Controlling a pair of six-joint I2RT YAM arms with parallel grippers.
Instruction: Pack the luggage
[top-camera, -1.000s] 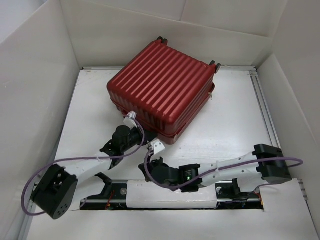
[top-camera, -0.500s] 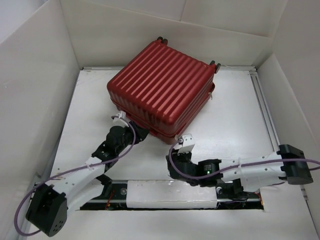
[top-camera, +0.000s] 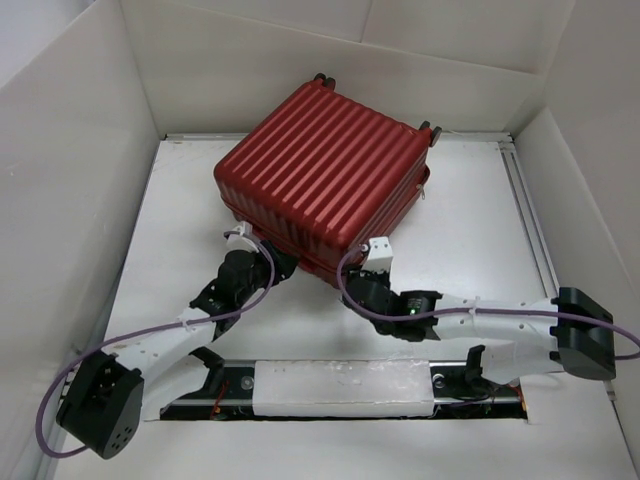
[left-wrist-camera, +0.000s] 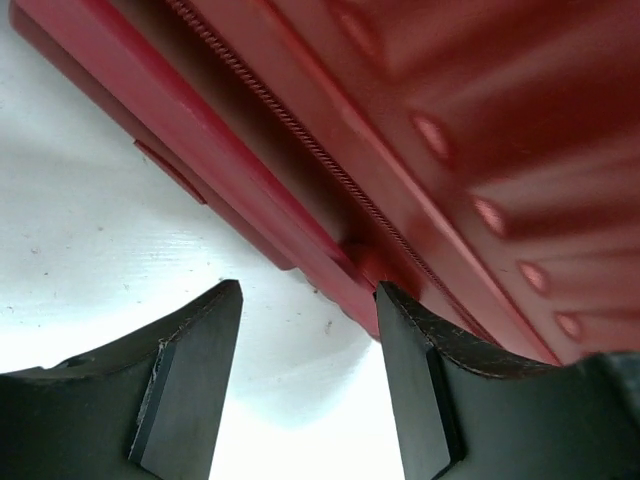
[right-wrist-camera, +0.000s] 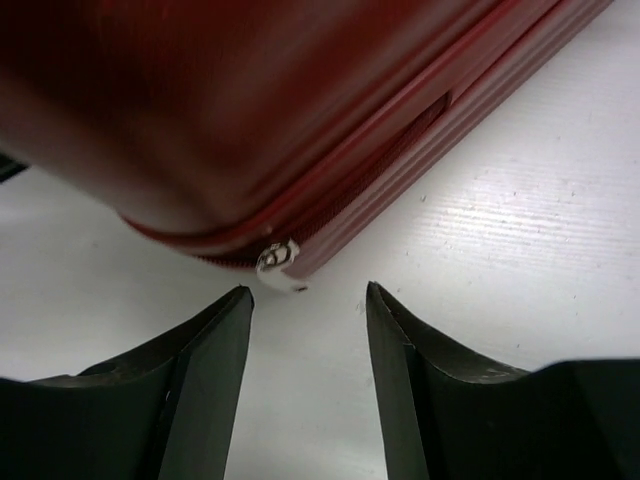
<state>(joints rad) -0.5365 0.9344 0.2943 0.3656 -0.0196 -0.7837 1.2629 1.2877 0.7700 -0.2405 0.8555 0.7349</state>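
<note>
While the luggage (top-camera: 325, 175) lies shut and flat on the white table (top-camera: 470, 230), ribbed dark red shell up, it sits turned so that one corner points toward the arm bases and its small dark wheels (top-camera: 430, 128) face the far side. The left gripper (left-wrist-camera: 308, 290) is low at the luggage's near-left side, jaws parted with bare table showing between them, gripping nothing. Its right finger tip is right at the luggage's lower rim; cannot tell if it touches. The zipper track (left-wrist-camera: 300, 140) runs diagonally along that side, just above the rim, in the left wrist view. The right gripper (right-wrist-camera: 308, 292) is at the luggage's near corner, jaws also apart and gripping nothing. A small silver zipper pull (right-wrist-camera: 278, 257) hangs at that corner's seam, just beyond the gap between the fingers and a bit toward the left one, not touched. Both arms reach in from below the luggage in the top view, purple cables (top-camera: 60, 385) looping off each. White walls (top-camera: 80, 150) stand around the luggage on the left, far and right sides.
</note>
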